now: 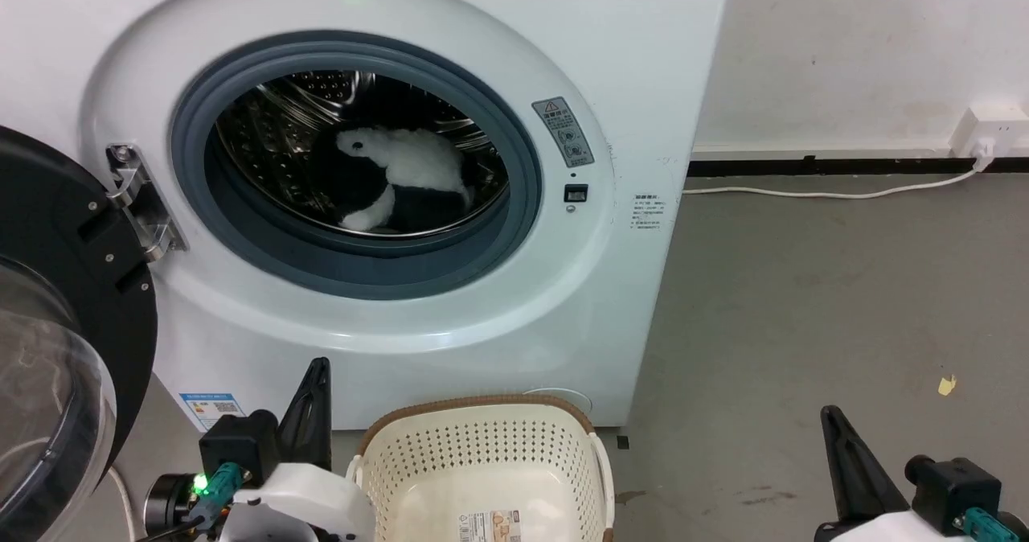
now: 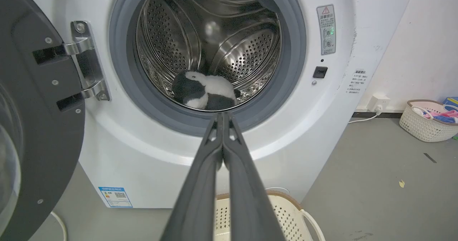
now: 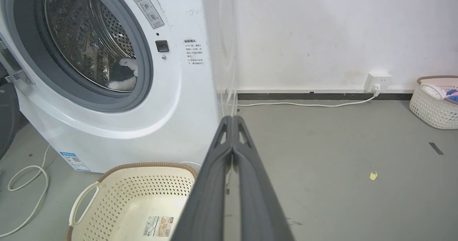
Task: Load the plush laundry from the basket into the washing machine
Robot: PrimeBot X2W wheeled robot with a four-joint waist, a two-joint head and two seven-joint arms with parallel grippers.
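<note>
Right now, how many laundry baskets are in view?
2. One basket sits on the floor in front of the washer. A second basket, holding clothes, is by the wall, off to the right.

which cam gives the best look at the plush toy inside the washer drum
The head view: the plush toy lies large and unblocked in the drum, white and black parts clear. The left wrist view shows it whole but smaller. The right wrist view shows part of it, cut off by the door ring.

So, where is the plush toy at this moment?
The plush laundry lies at the bottom inside the washing machine, in the upper middle of the head view, above the basket.
</note>
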